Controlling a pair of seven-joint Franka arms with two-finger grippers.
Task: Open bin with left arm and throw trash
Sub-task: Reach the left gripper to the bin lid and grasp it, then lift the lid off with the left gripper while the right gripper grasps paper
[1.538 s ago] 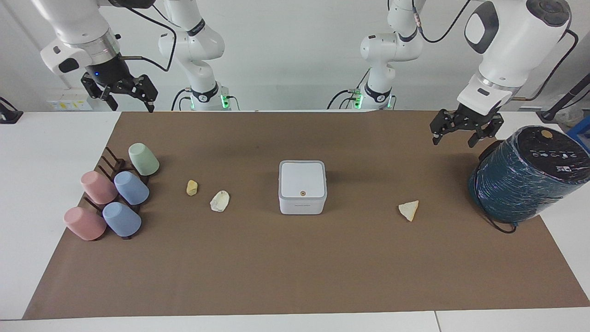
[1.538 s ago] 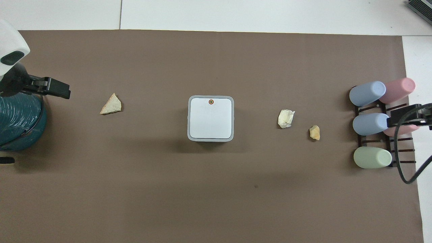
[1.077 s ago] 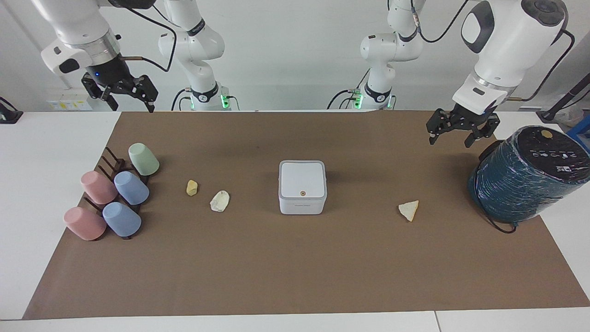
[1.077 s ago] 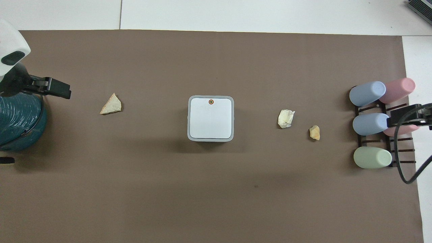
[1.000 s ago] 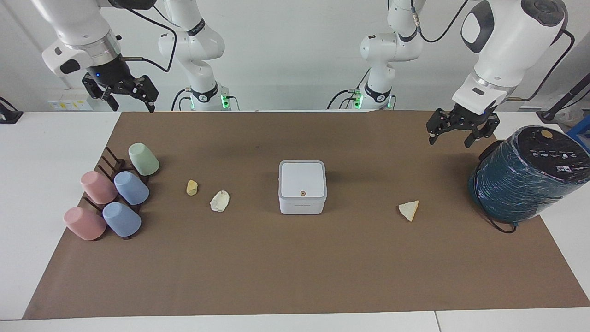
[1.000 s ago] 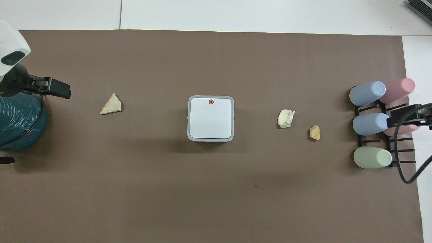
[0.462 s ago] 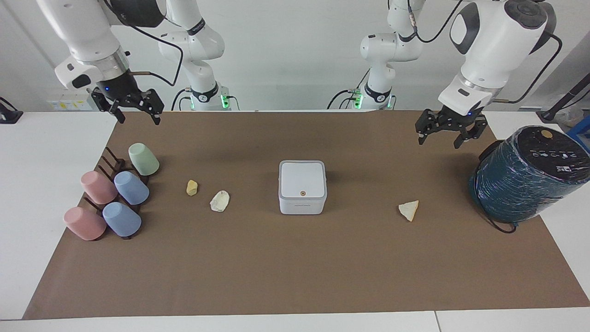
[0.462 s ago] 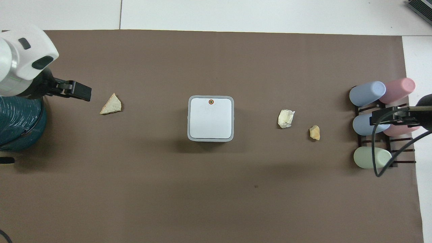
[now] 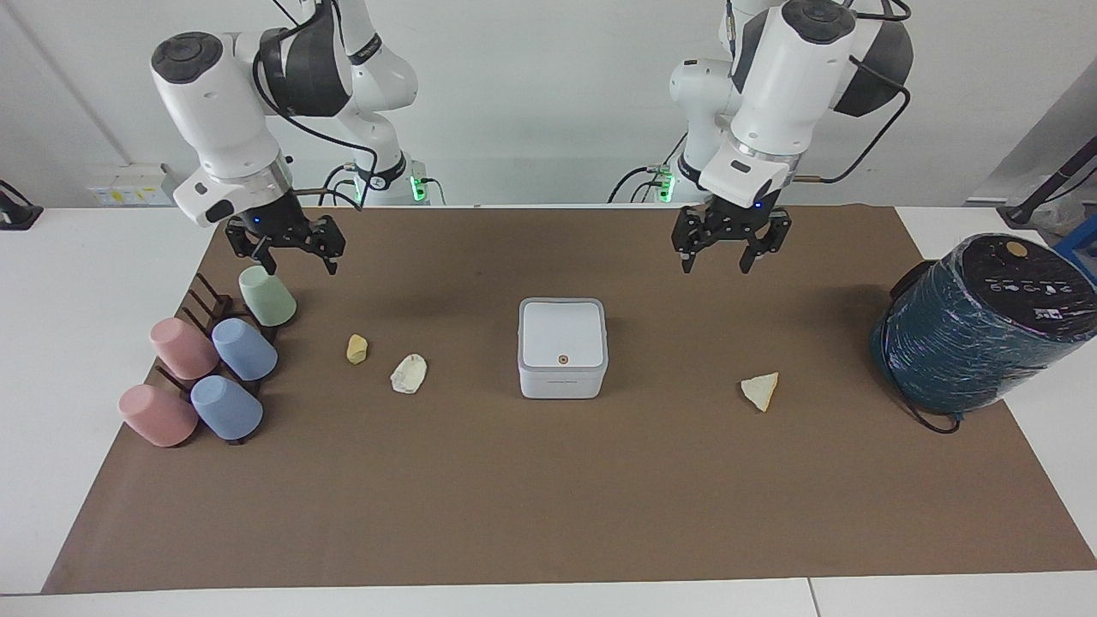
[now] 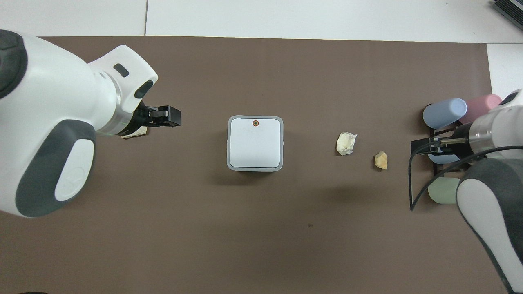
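The white bin (image 9: pixel 562 347) stands shut mid-mat, its lid with an orange dot, also seen from overhead (image 10: pixel 255 143). A yellowish nugget (image 9: pixel 356 348) and a cream lump (image 9: pixel 409 374) lie toward the right arm's end; overhead they show too, the nugget (image 10: pixel 381 160) and the lump (image 10: pixel 346 143). A pale wedge (image 9: pixel 760 390) lies toward the left arm's end, mostly hidden under the arm from overhead (image 10: pixel 134 133). My left gripper (image 9: pixel 716 260) hangs open and empty over the mat between bin and wedge. My right gripper (image 9: pixel 300 262) hangs open and empty over the cup rack.
A rack of pink, blue and green cups (image 9: pixel 206 364) sits at the right arm's end. A big dark teal wrapped cylinder (image 9: pixel 977 321) stands at the left arm's end. The brown mat (image 9: pixel 548 497) covers the table.
Both arms have swung inward and lower: the left gripper from beside the teal cylinder toward the bin, the right gripper from off the mat to above the cup rack. Bin and trash unmoved.
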